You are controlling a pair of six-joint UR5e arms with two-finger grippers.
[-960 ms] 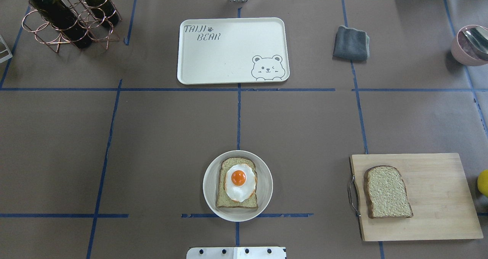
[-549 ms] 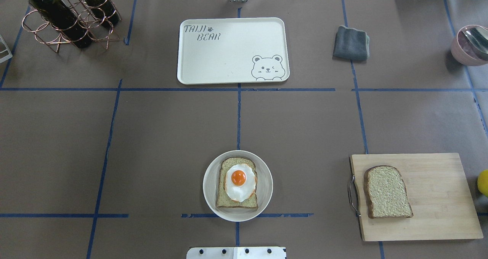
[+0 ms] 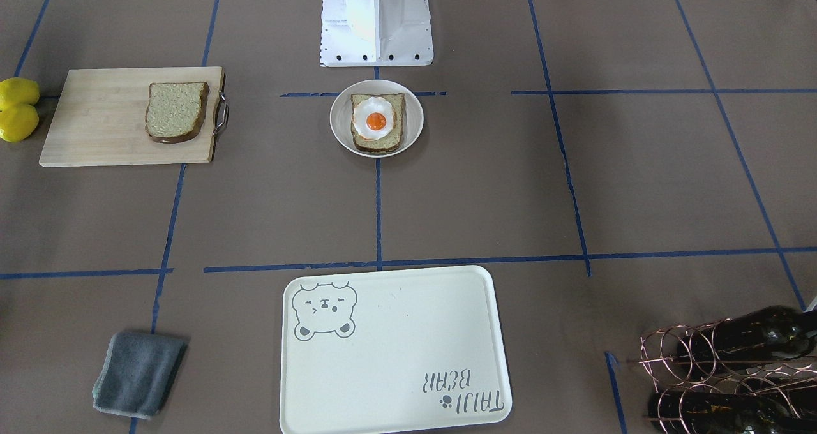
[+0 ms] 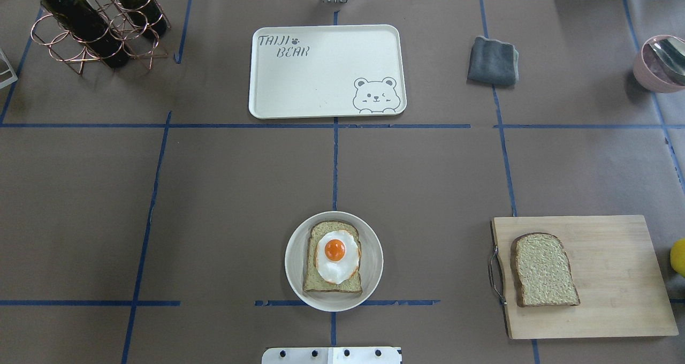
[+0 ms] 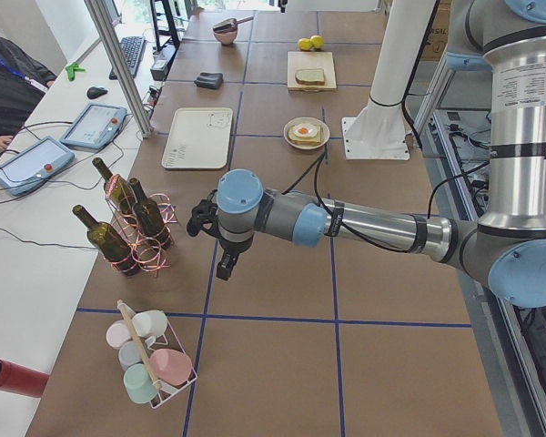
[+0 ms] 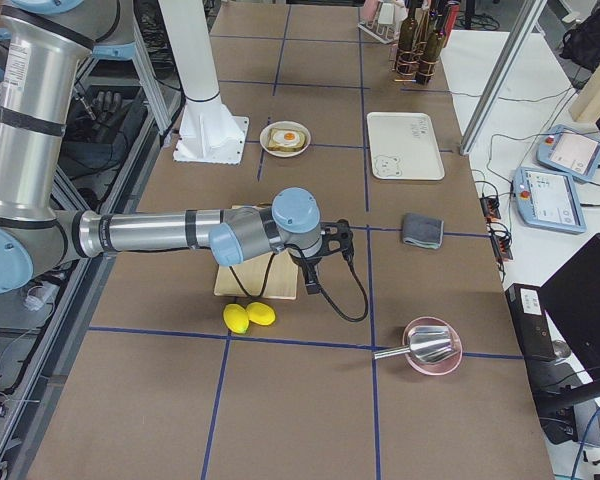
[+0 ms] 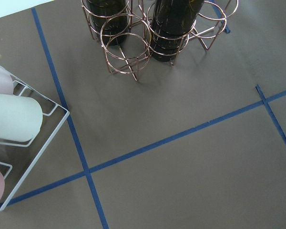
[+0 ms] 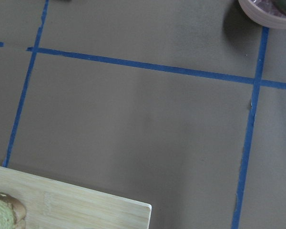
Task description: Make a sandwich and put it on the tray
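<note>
A small round white bowl (image 4: 369, 262) near the table's front centre holds one brown-crusted bread slice (image 4: 318, 283) with a white-and-orange fried egg (image 4: 336, 254) on top. A second bread slice (image 4: 544, 270) lies bare on the wooden cutting board (image 4: 615, 278) at the front right. The cream bear tray (image 4: 326, 70) lies empty at the back centre. My left gripper (image 5: 222, 262) hangs over the table's left end near the bottle rack. My right gripper (image 6: 313, 276) hangs beside the board's far edge. Both show only in side views, and they are open.
Wine bottles in a copper rack (image 4: 91, 24) stand back left, a wire rack of cups (image 5: 150, 360) beyond the left end. A grey cloth (image 4: 492, 60) lies back right, a pink bowl with a spoon (image 4: 661, 61) at the right edge, two lemons (image 3: 18, 108) beside the board.
</note>
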